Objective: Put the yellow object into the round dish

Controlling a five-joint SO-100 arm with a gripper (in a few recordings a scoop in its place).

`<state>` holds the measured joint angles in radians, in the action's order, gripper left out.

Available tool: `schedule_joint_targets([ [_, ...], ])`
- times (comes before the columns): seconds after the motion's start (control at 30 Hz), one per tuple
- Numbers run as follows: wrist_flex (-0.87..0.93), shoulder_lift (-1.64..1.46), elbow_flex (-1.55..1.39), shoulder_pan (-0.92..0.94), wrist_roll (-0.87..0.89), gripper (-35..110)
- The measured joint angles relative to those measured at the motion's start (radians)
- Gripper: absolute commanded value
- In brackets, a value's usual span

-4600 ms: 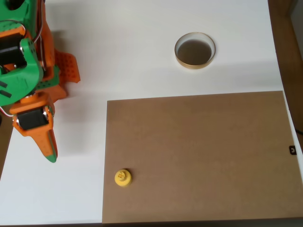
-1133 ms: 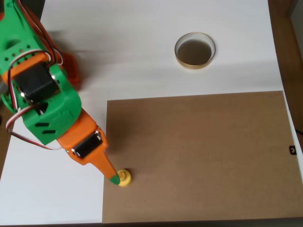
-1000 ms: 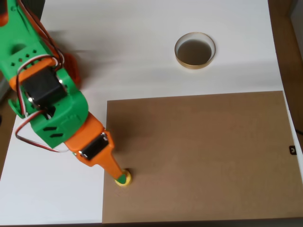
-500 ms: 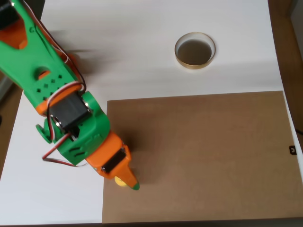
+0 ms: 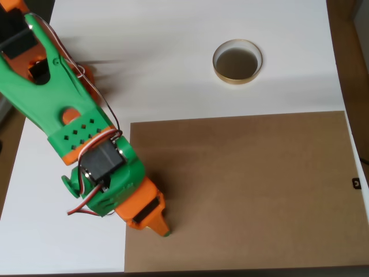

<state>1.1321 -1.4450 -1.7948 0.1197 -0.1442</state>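
Overhead view, hand at brown mat left edge, grip unclear, round dish well apart.

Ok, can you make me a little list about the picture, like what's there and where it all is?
Arm: green and orange, reaching in from the upper left of the overhead view
Gripper: low over the left edge of the brown board; open or shut cannot be told
Yellow object: hidden, cannot be seen under the arm
Round dish: upper middle, on the white table, nothing in it
Dish and gripper: far apart
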Motion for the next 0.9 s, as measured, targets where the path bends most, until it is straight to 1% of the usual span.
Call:
schedule_joint_targets([
  [0.17, -0.003, 0.014, 0.023, 0.0, 0.0, 10],
  [0.47, -0.002, 0.014, 0.023, 0.0, 0.0, 0],
  [0.73, -0.008, -0.009, 0.014, 0.012, 0.0, 0],
  [0.9, -0.038, -0.229, -0.091, 0.005, 0.015, 0],
])
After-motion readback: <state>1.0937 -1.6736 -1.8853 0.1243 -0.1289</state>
